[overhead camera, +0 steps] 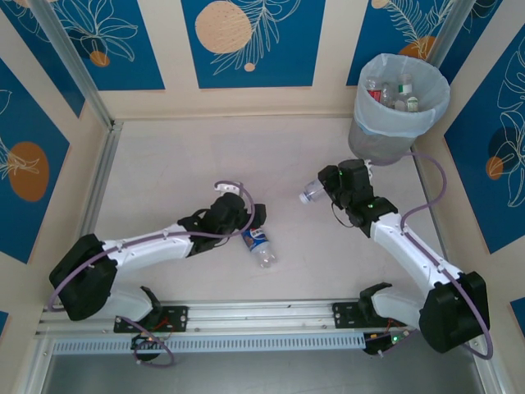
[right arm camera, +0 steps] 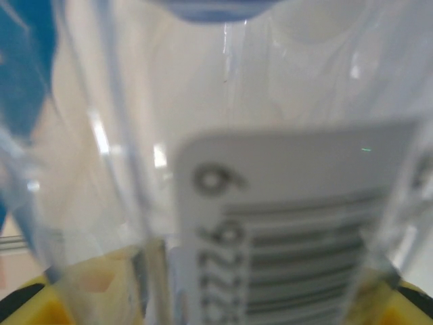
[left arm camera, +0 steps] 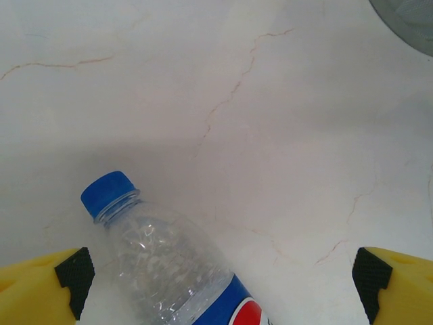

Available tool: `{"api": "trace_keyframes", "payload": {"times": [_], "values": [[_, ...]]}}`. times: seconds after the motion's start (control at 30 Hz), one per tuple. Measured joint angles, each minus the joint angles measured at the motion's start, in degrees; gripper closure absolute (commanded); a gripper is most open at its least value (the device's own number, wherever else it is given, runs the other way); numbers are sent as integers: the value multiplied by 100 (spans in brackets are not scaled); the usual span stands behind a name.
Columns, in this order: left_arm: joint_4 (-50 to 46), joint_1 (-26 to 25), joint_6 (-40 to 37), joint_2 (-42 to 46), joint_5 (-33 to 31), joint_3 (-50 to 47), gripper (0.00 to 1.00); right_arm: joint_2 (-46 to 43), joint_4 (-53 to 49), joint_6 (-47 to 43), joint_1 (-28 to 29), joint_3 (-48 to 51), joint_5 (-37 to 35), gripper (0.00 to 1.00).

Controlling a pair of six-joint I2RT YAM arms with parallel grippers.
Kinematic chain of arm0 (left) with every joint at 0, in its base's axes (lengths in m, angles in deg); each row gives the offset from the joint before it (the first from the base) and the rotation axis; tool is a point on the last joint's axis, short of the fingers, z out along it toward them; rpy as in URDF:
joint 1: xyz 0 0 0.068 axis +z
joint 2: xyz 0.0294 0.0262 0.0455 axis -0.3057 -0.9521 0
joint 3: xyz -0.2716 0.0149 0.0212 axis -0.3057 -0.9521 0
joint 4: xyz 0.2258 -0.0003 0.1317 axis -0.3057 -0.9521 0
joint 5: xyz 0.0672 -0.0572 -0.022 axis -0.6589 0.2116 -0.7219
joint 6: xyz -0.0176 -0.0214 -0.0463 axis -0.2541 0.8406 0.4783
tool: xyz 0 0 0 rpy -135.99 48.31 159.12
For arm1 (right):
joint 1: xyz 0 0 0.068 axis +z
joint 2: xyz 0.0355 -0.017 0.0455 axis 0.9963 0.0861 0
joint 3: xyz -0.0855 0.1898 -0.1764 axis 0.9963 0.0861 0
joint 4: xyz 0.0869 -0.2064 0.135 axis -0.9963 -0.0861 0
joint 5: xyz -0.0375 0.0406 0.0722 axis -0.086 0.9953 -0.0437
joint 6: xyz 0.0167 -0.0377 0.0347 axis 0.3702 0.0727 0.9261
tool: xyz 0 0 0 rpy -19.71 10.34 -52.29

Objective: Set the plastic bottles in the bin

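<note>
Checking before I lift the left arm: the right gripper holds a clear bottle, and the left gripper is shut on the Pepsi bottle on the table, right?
Not quite. The left gripper is open: the left wrist view shows its fingertips wide apart, the Pepsi bottle lying on the table between them. The right gripper does hold a clear bottle.

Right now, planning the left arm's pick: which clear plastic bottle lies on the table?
The blue-capped Pepsi bottle by the open left gripper; another bottle is in the right gripper, others in the grey bin.
</note>
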Motion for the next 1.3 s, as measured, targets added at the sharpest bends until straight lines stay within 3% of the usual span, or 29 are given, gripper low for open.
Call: {"api": "trace_keyframes", "payload": {"times": [0.23,0.57,0.9,1.3], "values": [[-227,11,188,-133,2,197,1,177,389,-48,-649,-546,299,53],[-413,11,426,-179,-87,197,1,1305,1123,13,-1375,-2253,590,53],[-516,17,431,-179,-166,199,1,2402,2140,153,-1808,-3132,380,52],[-756,22,542,-166,-332,197,1,3386,2310,356,-2426,-4527,249,50]]}}
